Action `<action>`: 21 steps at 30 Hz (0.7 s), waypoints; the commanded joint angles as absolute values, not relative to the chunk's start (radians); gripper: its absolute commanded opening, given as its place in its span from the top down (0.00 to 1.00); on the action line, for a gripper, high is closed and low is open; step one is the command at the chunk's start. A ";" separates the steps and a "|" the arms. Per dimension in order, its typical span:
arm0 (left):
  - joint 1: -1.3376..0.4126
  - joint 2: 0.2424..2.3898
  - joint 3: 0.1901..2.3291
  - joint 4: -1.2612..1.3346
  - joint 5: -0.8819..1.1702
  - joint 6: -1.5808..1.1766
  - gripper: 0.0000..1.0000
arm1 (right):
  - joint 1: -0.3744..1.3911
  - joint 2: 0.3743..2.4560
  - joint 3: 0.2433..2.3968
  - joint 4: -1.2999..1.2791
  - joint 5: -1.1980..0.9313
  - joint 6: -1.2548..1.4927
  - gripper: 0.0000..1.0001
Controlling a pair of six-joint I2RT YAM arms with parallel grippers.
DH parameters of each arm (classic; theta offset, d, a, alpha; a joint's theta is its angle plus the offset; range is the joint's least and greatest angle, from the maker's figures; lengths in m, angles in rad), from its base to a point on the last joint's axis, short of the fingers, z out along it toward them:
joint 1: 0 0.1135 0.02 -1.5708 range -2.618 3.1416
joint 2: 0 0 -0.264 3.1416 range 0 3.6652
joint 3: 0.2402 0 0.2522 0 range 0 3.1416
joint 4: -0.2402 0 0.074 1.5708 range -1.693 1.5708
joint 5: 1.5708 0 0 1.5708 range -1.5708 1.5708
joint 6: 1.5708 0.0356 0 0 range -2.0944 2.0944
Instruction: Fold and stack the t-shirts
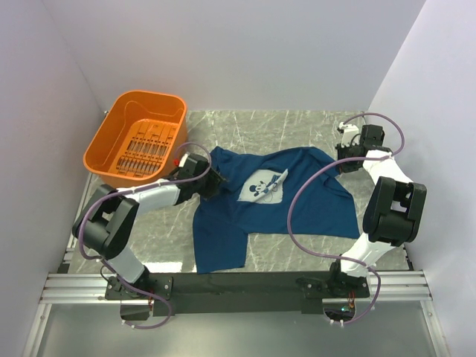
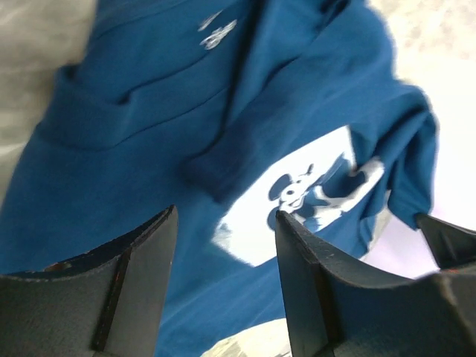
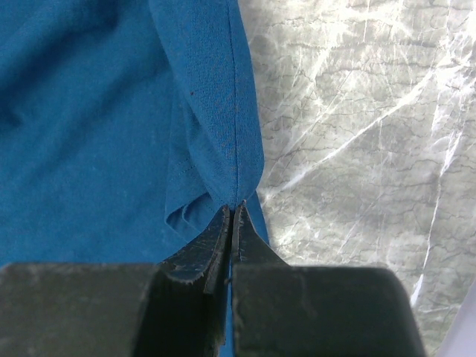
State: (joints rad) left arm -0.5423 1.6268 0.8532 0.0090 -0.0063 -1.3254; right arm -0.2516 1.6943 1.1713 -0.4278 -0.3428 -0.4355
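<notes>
A dark blue t-shirt (image 1: 223, 227) lies rumpled across the middle of the marble table, its pale cartoon-mouse print (image 1: 264, 186) facing up and partly creased. My left gripper (image 1: 218, 181) hovers at the shirt's upper left edge. In the left wrist view the left gripper (image 2: 223, 245) stands open over the t-shirt (image 2: 134, 171), with nothing between its fingers and the print (image 2: 312, 190) just beyond them. My right gripper (image 1: 336, 160) is at the shirt's upper right corner. Seen from the right wrist, the right gripper (image 3: 232, 210) is shut, pinching a folded hem of the t-shirt (image 3: 89, 111).
An orange plastic basket (image 1: 97, 145) sits tilted at the back left corner, beside the left arm. White walls close in the table on the left, back and right. Bare marble table (image 3: 357, 134) shows to the right of the pinched hem.
</notes>
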 commanded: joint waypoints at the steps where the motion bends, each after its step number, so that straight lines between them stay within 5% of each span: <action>1: -0.563 1.608 0.871 -0.051 -0.028 -1.357 0.40 | -0.258 1.667 1.186 -0.403 -0.359 -0.425 1.00; 12: -0.568 1.744 0.951 0.021 -0.015 -1.433 0.40 | -0.256 1.661 1.180 -0.405 -0.365 -0.423 1.00; 21: -0.566 1.743 1.014 -0.052 -0.121 -1.372 0.51 | -0.256 1.660 1.166 -0.402 -0.365 -0.431 1.00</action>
